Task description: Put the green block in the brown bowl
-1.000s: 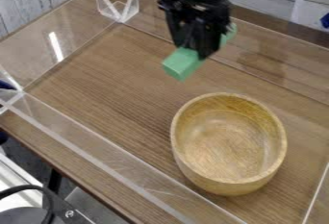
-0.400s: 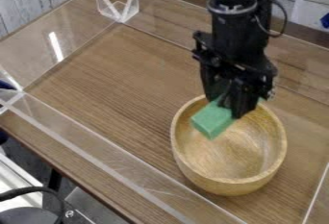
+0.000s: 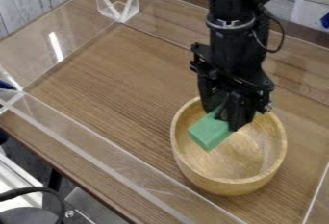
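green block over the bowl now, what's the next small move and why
Probably lower the pincer a little, then open it: the green block hangs from the pincer and, as seen here, lies wholly within the rim of the brown bowl, though its height above the bottom is hard to judge from this view.

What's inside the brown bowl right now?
The green block is over the brown bowl, still at the claw. Bare wood shows below it; the bowl's far inner side is hidden behind block and claw.
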`<state>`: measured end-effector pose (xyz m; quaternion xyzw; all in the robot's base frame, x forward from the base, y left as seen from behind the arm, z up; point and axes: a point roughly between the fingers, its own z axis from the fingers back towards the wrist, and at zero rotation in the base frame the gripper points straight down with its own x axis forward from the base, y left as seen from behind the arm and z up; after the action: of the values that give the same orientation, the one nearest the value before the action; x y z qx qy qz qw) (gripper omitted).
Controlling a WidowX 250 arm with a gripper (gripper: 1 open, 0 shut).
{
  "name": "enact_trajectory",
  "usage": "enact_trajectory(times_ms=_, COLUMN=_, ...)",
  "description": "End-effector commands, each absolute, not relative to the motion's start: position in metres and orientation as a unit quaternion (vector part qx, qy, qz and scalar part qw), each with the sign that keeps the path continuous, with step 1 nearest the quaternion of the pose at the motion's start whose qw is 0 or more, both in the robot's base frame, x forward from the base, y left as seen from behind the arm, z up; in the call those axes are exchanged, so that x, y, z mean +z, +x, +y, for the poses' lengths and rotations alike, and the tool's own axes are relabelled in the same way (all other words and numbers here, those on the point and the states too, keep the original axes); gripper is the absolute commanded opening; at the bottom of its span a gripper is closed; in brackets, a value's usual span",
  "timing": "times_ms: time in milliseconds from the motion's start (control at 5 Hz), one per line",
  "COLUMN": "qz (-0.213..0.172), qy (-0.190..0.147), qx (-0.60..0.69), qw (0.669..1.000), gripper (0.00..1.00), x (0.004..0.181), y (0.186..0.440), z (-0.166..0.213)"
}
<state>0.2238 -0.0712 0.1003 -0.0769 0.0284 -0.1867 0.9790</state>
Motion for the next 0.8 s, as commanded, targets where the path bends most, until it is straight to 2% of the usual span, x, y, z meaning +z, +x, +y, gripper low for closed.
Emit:
enact_trajectory(times_ms=0, qz=0.007, qy=-0.077, qx=-0.192, qw=0.978, gripper=0.00, x=0.107, y=0.229, z=-0.073)
enact_trajectory(times_ms=600, qz=0.022, qy=-0.076, qx=-0.190, qw=0.978, gripper=0.00, x=0.095, y=0.230, z=-0.071)
